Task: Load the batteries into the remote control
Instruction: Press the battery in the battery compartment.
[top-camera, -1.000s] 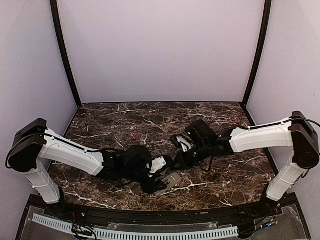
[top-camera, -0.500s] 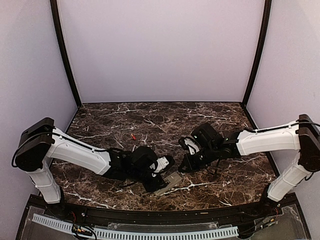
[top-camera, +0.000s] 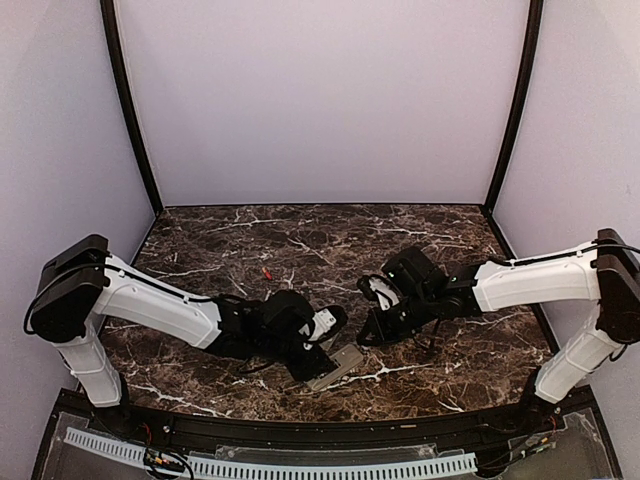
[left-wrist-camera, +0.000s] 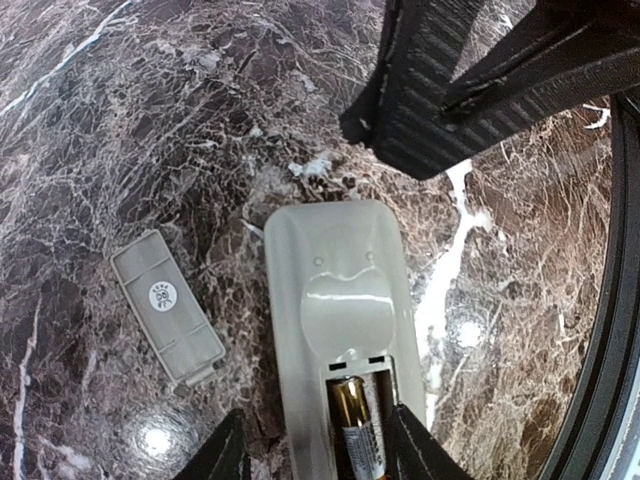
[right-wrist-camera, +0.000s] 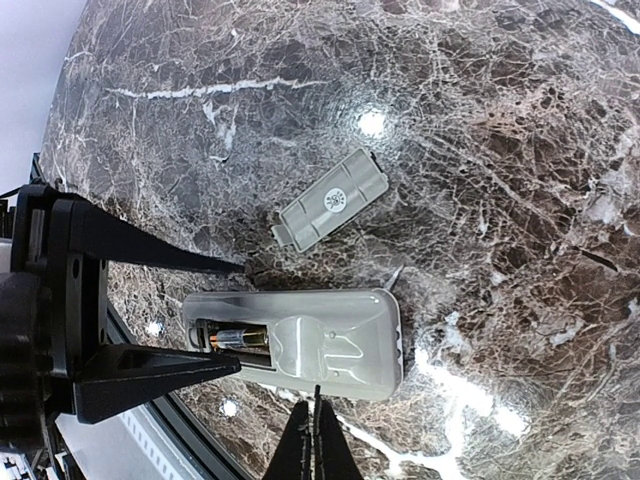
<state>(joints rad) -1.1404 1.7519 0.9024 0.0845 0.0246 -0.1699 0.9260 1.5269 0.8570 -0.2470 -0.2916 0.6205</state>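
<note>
Left gripper (left-wrist-camera: 318, 452) of mine sits low astride the compartment end of the remote control (left-wrist-camera: 340, 300), jaws partway apart with one along each long side; whether they pinch it or only bracket it I cannot tell. Meanwhile my right gripper (right-wrist-camera: 316, 412) hovers pinched shut on nothing, just off the remote's other end. On the marble table (top-camera: 300, 235) the remote lies back-up near the near edge, about centre. Its long axis slants from near-left to far-right, with the open compartment pointing at my left hand. The grey cover (left-wrist-camera: 167, 320) lies just beside it on the far side, not touching. One battery (left-wrist-camera: 355, 432) lies in the compartment along that same axis (the slot next to it looks vacant to me). A red battery (top-camera: 266, 272) lies farther back and to the left, well apart from the remote. It is slightly nearer my left arm, though I judge the free right one the likelier fetcher. Its own axis is too small to read.
</note>
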